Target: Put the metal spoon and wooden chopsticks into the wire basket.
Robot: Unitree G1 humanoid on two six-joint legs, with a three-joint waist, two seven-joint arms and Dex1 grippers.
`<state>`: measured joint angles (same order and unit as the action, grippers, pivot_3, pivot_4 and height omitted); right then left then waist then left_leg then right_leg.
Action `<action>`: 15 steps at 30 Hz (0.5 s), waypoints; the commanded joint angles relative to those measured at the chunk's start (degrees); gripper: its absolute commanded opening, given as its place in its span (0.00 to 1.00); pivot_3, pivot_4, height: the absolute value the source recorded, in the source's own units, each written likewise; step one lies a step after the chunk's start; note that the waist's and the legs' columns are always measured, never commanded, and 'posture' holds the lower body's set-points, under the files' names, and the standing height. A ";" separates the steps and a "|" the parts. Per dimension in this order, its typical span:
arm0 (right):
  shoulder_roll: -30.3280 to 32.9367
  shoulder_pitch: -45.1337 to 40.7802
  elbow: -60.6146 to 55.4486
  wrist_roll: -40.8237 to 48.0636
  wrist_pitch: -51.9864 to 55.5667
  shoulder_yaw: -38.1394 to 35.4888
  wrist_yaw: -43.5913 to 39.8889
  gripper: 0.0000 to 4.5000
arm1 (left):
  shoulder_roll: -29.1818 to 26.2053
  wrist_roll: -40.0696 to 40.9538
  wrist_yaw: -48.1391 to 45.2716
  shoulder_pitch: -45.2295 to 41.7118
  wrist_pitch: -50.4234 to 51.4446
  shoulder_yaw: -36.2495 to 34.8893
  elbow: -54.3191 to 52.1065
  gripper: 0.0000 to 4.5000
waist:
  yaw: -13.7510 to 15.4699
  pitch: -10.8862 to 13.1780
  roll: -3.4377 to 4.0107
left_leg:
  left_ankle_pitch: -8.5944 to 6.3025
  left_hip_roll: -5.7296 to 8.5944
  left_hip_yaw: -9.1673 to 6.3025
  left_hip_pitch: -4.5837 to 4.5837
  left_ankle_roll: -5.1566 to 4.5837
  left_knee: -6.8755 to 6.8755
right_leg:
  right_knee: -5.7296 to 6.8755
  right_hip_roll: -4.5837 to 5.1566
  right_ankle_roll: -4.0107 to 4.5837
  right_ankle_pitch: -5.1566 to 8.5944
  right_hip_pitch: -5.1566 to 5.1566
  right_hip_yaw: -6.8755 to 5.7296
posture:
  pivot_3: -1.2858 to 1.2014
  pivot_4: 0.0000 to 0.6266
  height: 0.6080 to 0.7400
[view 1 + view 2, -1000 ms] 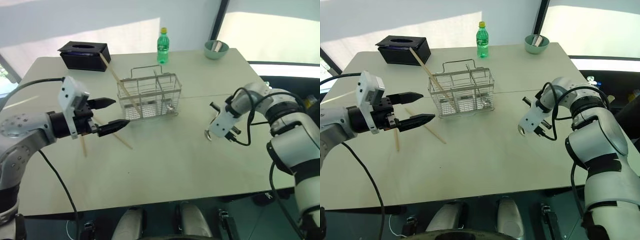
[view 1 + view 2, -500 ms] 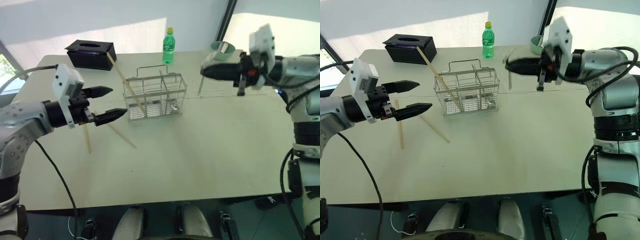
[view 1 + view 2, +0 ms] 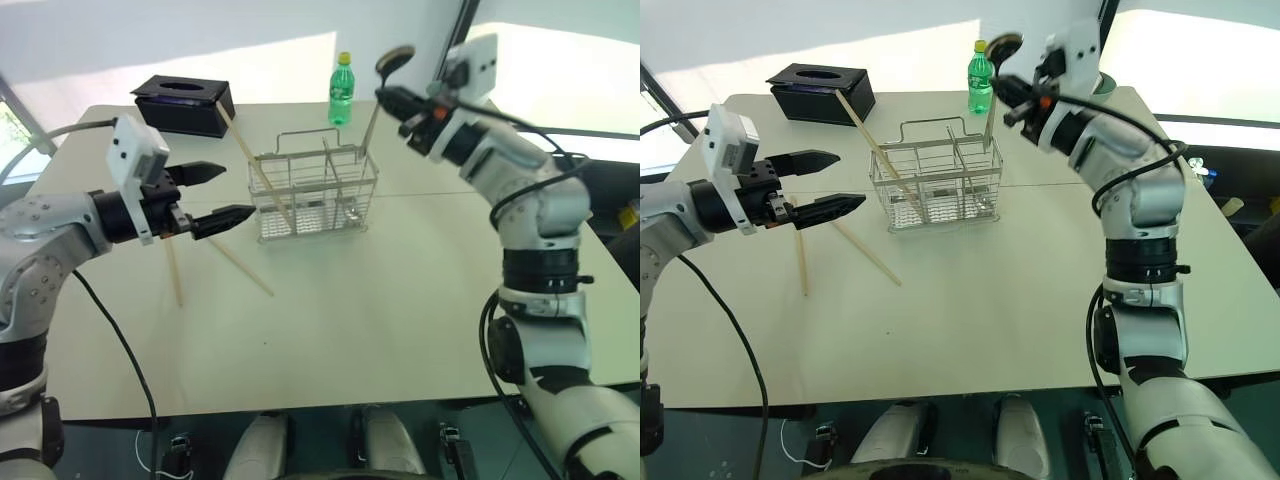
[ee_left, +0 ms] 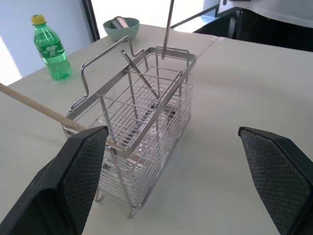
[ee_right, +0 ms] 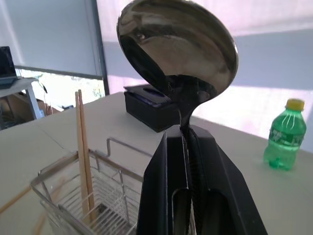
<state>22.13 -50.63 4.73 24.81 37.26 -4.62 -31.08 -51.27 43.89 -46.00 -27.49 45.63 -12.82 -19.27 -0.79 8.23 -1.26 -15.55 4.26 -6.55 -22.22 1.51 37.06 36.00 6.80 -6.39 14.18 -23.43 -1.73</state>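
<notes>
Right gripper (image 3: 392, 98) is pinched tight on the shiny silver metal spoon (image 3: 394, 60), bowl up, slim handle slanting down into the right end of the rectangular silver wire basket (image 3: 314, 195) on the pale tabletop (image 3: 400, 290). One light-tan wooden chopstick (image 3: 252, 163) leans in the basket's left end; two more (image 3: 172, 268) lie on the tabletop beside it. Left gripper (image 3: 222, 193) hovers left of the basket, fingers spread wide, holding nothing.

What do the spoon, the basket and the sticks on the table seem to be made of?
Spoon: polished metal, its bowl mirrors the room. Basket: bare silvery metal wire, an open grid. Sticks: probably unfinished wood, matte pale tan.
</notes>
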 commanded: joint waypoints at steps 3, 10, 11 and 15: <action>-1.53 1.94 -3.97 0.56 3.41 0.52 2.43 0.20 | -1.06 0.50 1.13 0.66 0.02 -3.57 -2.79 1.00 | -0.06 0.01 0.02 | 0.01 -0.03 -0.02 0.00 0.00 0.00 | 0.04 -0.04 0.00 0.00 -0.04 0.00 | 0.52 0.24 0.45; -1.09 0.08 -2.27 -0.50 3.00 -0.45 4.45 0.99 | -1.01 0.94 2.61 2.19 0.55 -4.92 -3.86 1.00 | -0.03 0.01 0.01 | 0.01 -0.03 -0.02 0.02 0.00 -0.01 | 0.04 -0.06 0.00 0.00 -0.03 0.00 | 0.52 0.24 0.45; -0.69 -0.63 -1.97 -0.35 2.98 -0.89 4.24 0.99 | -0.96 0.87 2.82 2.26 0.45 -4.98 -3.70 1.00 | -0.01 0.01 0.02 | 0.01 -0.03 -0.02 0.02 0.00 0.00 | 0.03 -0.05 0.00 0.00 -0.02 -0.01 | 0.52 0.24 0.45; 2.43 -3.32 -2.12 0.93 3.10 -2.39 1.13 0.99 | -0.55 0.68 3.85 2.02 0.23 -5.27 -2.90 1.00 | 0.05 0.01 0.02 | 0.00 -0.02 -0.02 0.02 0.00 0.00 | 0.03 -0.06 0.00 0.00 -0.02 -0.02 | 0.52 0.24 0.45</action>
<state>23.45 -51.96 4.33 24.20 41.10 -4.85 -28.78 -51.55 44.43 -42.76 -24.95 46.25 -15.58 -21.44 -0.74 8.24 -1.24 -15.54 4.24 -6.56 -22.21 1.51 37.05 36.03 6.74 -6.39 14.18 -23.44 -1.75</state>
